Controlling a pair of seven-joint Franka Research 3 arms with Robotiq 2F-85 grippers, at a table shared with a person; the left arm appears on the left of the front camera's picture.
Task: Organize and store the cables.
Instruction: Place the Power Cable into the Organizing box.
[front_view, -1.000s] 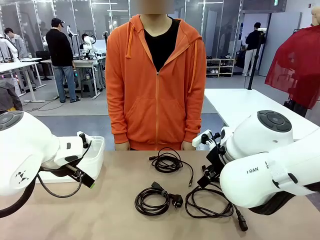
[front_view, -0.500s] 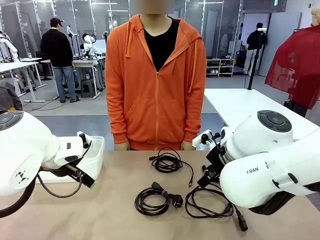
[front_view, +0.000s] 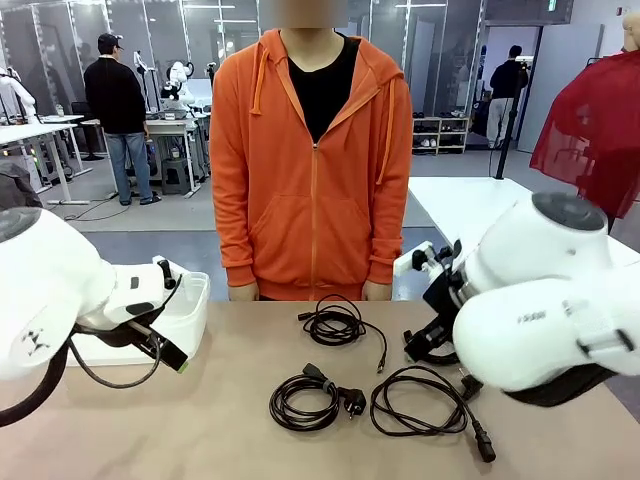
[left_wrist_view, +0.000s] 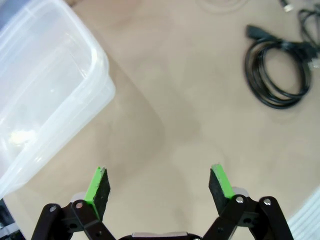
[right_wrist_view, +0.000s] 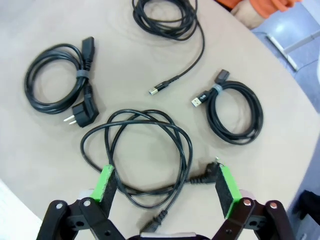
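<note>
Both arms have lifted a little — cables unmoved on the tan desk, loosest coil under my wide-open right end effector, plug toward me; left end effector gapes wide too — busy lab behind.

My pads look matt green rubber; cables smooth black sheath; bin glossy translucent plastic; table matt, smooth.

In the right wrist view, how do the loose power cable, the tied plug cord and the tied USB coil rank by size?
1. loose power cable, clearly largest.
2-3. tied plug cord and tied USB coil: nearly alike.
</note>
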